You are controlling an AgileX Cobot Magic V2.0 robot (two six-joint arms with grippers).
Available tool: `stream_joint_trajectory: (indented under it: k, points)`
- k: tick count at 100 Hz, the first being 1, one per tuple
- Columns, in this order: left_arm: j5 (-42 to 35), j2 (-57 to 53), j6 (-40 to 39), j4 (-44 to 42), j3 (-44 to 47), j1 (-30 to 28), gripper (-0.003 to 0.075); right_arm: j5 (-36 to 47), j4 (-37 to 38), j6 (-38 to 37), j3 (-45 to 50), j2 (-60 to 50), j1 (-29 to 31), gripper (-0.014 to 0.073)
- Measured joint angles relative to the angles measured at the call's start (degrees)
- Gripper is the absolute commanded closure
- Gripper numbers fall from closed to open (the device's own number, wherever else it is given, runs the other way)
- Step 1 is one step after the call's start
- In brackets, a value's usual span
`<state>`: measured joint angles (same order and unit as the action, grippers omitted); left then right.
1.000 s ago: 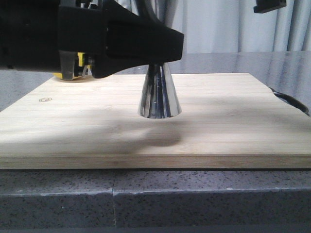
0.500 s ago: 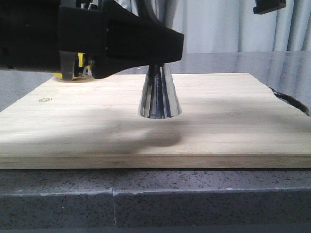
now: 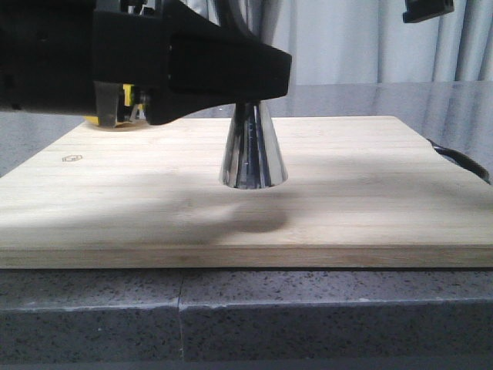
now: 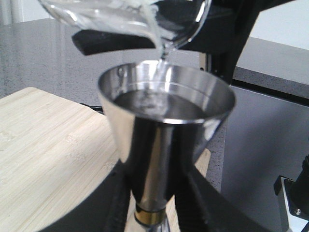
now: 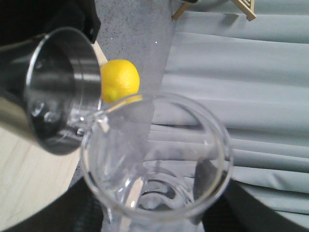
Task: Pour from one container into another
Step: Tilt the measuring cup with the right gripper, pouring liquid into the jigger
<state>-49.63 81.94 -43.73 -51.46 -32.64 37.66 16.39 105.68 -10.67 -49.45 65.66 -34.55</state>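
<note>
The steel jigger is held upright above the bamboo board, its middle hidden behind my left gripper in the front view. My left gripper is shut on the jigger just above its gold band. The clear glass beaker is tilted above it, and a thin stream of clear liquid runs from its lip into the jigger's cup, which holds liquid. My right gripper is shut on the beaker, whose lip rests over the jigger's rim.
A yellow lemon lies on the board beyond the jigger. A black curved object shows at the board's right edge. The board sits on a grey speckled counter. Grey curtains hang behind.
</note>
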Motion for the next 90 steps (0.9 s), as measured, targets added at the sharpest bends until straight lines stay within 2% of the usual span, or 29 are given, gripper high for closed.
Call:
stream_joint_trajectory:
  k: [66, 90]
  points:
    - [0.0, 0.0, 0.0, 0.0, 0.0, 0.0, 0.0533, 0.2, 0.0, 1.2, 0.0, 0.0, 0.0, 0.036]
    - [0.0, 0.0, 0.0, 0.0, 0.0, 0.0, 0.0533, -0.1, -3.9, -5.0, 0.0, 0.0, 0.0, 0.036]
